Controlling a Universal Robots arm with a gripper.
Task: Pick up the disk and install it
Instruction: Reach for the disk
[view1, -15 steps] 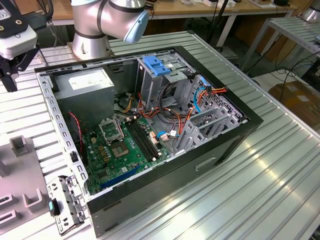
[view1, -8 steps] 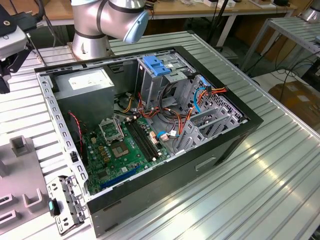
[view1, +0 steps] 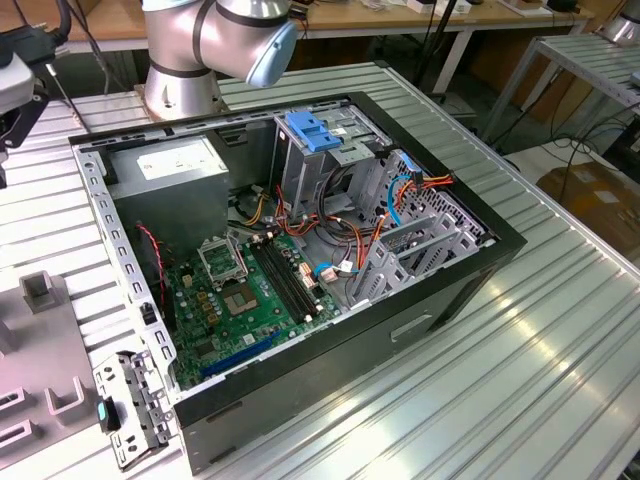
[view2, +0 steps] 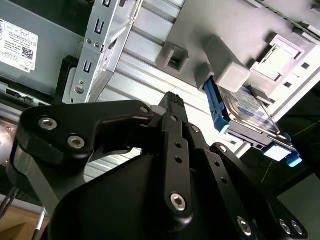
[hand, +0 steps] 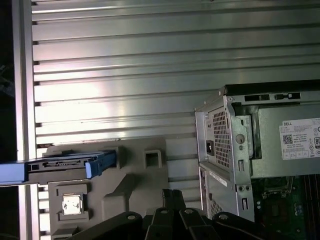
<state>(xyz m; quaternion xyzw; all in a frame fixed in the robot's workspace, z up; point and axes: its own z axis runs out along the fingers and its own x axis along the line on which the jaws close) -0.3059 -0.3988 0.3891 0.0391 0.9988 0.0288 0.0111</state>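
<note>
Your pincer (view2: 172, 102) reads clenched and empty: in both wrist views the pads meet at the tip with nothing between them. The disk (view2: 247, 117) sits in the grey holder (view2: 200, 30) on the slatted table (view1: 560, 330), beside the open PC case (view1: 330, 390). It is apart from the pincer, no contact. I judge you're on the reach-to-grasp step. To do it well, spread the jaws before closing the gap and square them to the disk's long sides. Take it on the blue rails (view2: 216, 107), not the label face, and stay off the holder's posts. The first wrist view gives you the disk (hand: 65, 165) edge-on, so it looks to stand on its side, plus the case's rear corner. The second wrist view gives the silver face and a rail. The exterior view gives the case interior: drive cage (view1: 300, 170), blue bracket (view1: 315, 130) on top, motherboard (view1: 240, 300).
</note>
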